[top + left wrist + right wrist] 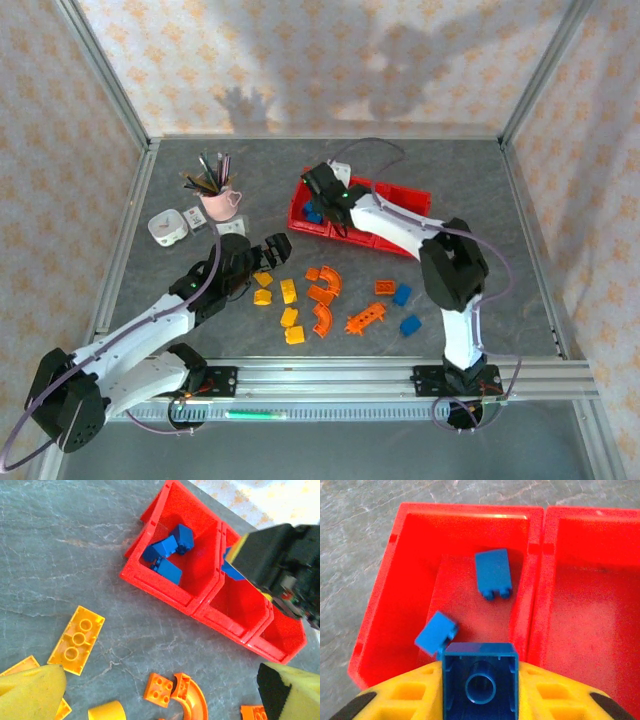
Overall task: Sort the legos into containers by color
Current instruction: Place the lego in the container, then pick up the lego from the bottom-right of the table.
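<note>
The containers are three red bins [408, 194] joined in a row at the back middle of the table. My right gripper [325, 190] hangs over the left bin [385, 595], shut on a blue brick [480, 680] whose hollow underside faces the camera. Three blue bricks [493, 572] [436, 632] lie in that bin. My left gripper [268, 250] stands open above loose legos: a yellow plate [76, 639], a small orange brick [159, 686] and an orange arch [192, 700]. More yellow [289, 291], orange [365, 318] and blue [410, 325] legos lie on the table in front.
A pink cup of pens [218, 200] and a white box [166, 226] stand at the back left. The middle bin [590, 605] is beside the one under my right gripper. Metal frame rails edge the table.
</note>
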Controlling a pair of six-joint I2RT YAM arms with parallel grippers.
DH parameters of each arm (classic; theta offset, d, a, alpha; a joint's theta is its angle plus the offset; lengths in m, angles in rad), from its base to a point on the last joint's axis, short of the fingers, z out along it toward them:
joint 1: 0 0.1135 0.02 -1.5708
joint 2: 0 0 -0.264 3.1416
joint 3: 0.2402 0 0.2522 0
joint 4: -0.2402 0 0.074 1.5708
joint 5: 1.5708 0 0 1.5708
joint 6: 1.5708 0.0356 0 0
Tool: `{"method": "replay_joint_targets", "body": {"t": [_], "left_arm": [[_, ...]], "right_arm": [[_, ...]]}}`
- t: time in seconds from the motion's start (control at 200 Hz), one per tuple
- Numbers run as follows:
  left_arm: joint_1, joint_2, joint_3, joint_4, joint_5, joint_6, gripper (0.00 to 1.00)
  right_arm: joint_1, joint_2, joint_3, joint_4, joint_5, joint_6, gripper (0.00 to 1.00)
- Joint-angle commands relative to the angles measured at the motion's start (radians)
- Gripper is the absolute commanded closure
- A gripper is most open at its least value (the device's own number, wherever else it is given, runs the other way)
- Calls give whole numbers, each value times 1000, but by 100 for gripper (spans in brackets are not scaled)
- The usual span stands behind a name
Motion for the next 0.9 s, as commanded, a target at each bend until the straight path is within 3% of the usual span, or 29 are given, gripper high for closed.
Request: {"method": "replay_joint_targets", "body": {"t": [0.0, 0.155, 0.33, 0.55, 0.896], "left_arm": [[21, 31, 37, 48, 24, 33, 1], [26, 69, 56, 52, 32, 50, 1], [26, 70, 63, 45, 46, 55, 1], [-5, 54, 54, 45, 91, 47, 1], [-216, 87, 29, 129, 60, -14, 1]], "right_arm": [[-16, 69, 99, -16, -3, -73, 61], [-25, 124, 193, -67, 18, -88, 45], [-24, 40, 159, -68, -1, -97, 40], [-24, -226, -126, -12, -14, -55, 34], [-31, -649, -609, -69, 26, 69, 24]]}}
